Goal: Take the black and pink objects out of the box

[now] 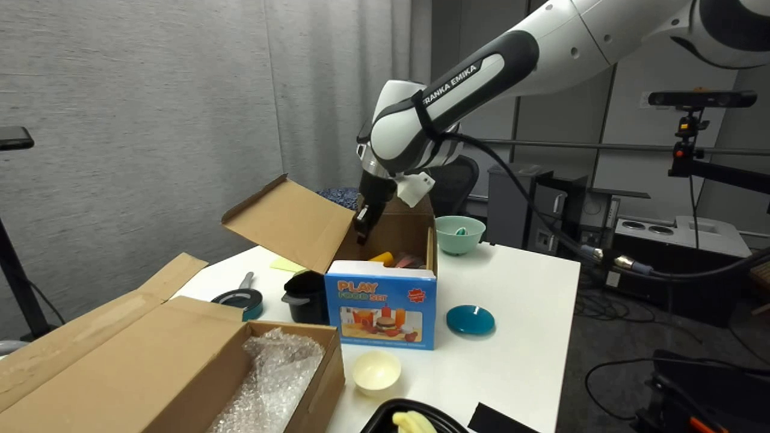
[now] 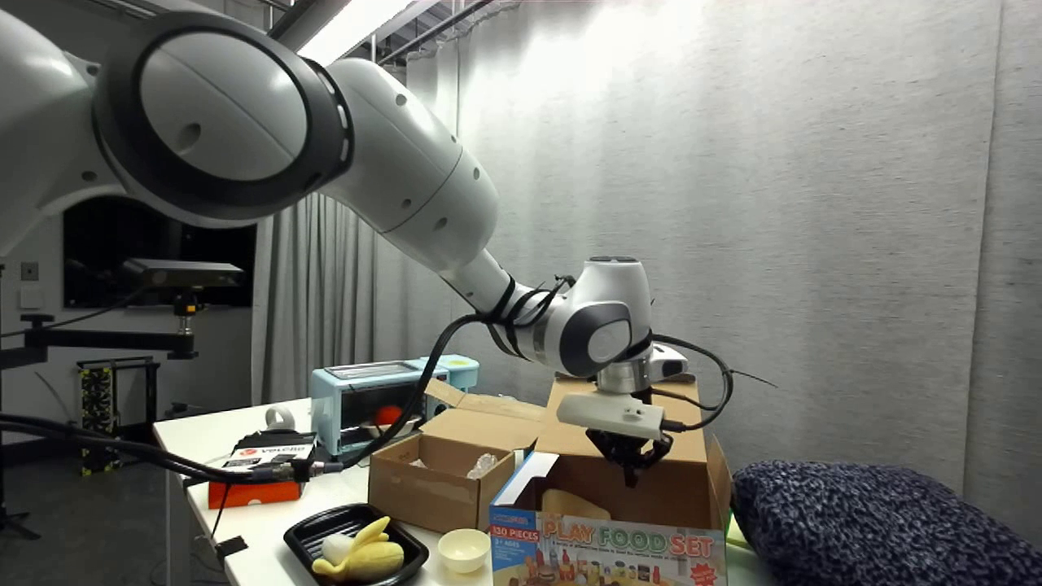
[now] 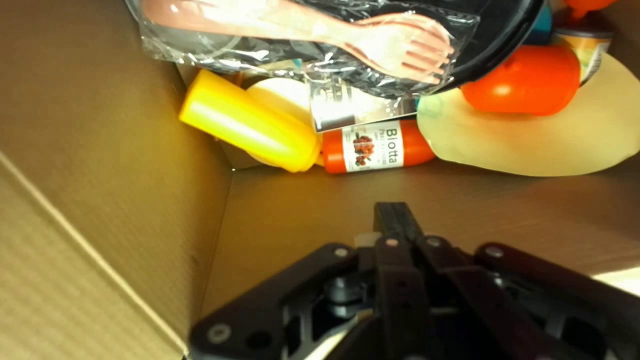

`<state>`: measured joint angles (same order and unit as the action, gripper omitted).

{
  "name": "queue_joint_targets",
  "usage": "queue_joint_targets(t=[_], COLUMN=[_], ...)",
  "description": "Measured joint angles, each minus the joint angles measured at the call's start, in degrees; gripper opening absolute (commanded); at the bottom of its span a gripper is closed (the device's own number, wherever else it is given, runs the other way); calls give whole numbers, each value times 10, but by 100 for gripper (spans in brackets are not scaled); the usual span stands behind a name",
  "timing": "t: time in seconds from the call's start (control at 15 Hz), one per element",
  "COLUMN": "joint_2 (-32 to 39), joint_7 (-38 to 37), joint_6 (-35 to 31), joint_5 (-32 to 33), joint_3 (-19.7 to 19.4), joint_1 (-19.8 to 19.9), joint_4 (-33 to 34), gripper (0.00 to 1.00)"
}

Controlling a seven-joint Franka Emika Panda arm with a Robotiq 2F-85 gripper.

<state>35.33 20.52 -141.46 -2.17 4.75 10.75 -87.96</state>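
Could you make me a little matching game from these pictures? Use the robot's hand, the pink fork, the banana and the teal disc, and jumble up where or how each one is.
Things:
1. hand
2. pink fork
3. banana
4. teal disc

Places and states:
A. lying in the black tray
B. closed, tips together
C. directly on the white table
D. wrapped in clear plastic

Right pairs: 1-B, 2-D, 3-A, 4-C
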Motion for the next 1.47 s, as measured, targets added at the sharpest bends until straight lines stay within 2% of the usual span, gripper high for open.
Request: queue_joint_targets(t=[0.07, 0.27, 0.6, 0.67, 0.87, 0.93, 1.07, 1.47], joint_2=[-8, -20, 21, 34, 67, 75, 85, 94], joint_7=[0, 0, 27, 33, 47, 49, 51, 53], joint_6=[19, 60, 69, 69, 70, 70, 71, 81], joint_5=[0, 2, 2, 2, 16, 23, 34, 40], joint_3=[0, 0, 6, 8, 7, 7, 6, 5], joint_1=[0, -1, -9, -9, -12, -13, -15, -15], joint_4=[0, 0, 0, 1, 8, 12, 20, 40], gripper=[32, 57, 94, 99, 100, 75, 73, 26])
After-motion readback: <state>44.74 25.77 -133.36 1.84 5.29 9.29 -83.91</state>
